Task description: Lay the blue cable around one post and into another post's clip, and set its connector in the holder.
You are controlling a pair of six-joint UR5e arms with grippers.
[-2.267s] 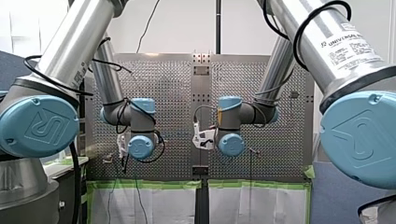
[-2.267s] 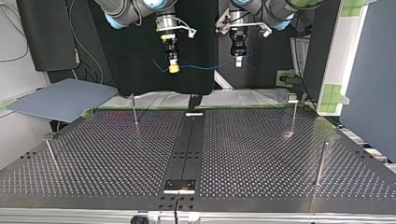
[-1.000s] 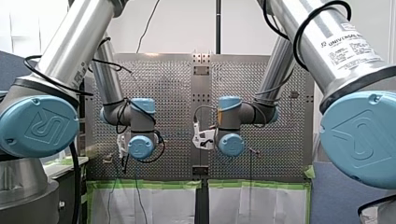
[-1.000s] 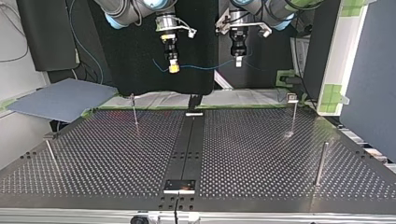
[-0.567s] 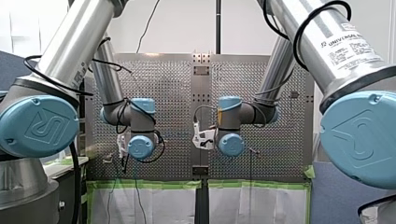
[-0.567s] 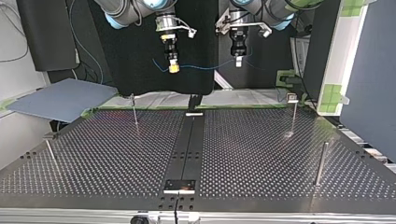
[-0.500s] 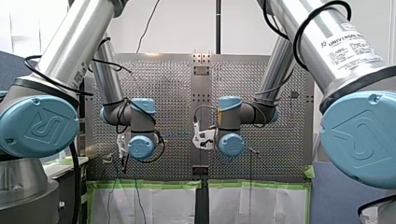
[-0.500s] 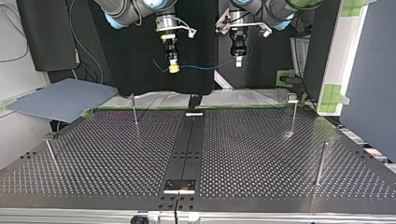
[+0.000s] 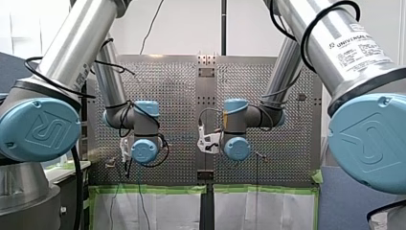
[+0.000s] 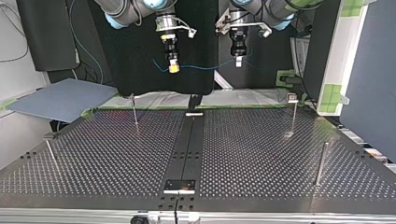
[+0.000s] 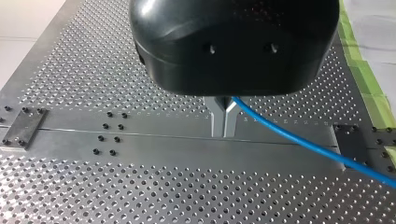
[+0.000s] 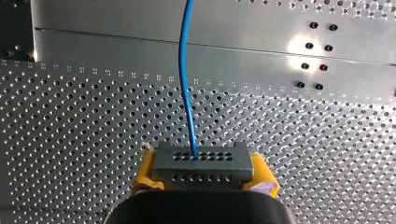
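Top view, left to right: my right gripper [image 10: 173, 68] pinches the grey connector [image 12: 201, 163] between yellow pads [image 12: 145, 175], aloft over the table [image 10: 261, 154]; the blue cable [image 10: 201, 66] sags rightward to my left gripper [image 10: 238, 61], fingers [image 11: 217, 119] pressed together on it.

- Perforated table [image 10: 261, 154], with a smooth centre strip [image 10: 187, 144] running near to far in the top view.
- Small plate [image 10: 179, 185] at the strip's near end.
- Standing upright on the table: far left post [image 10: 135, 112], near left post [image 10: 50, 151], far right post [image 10: 293, 116], near right post [image 10: 320, 163].
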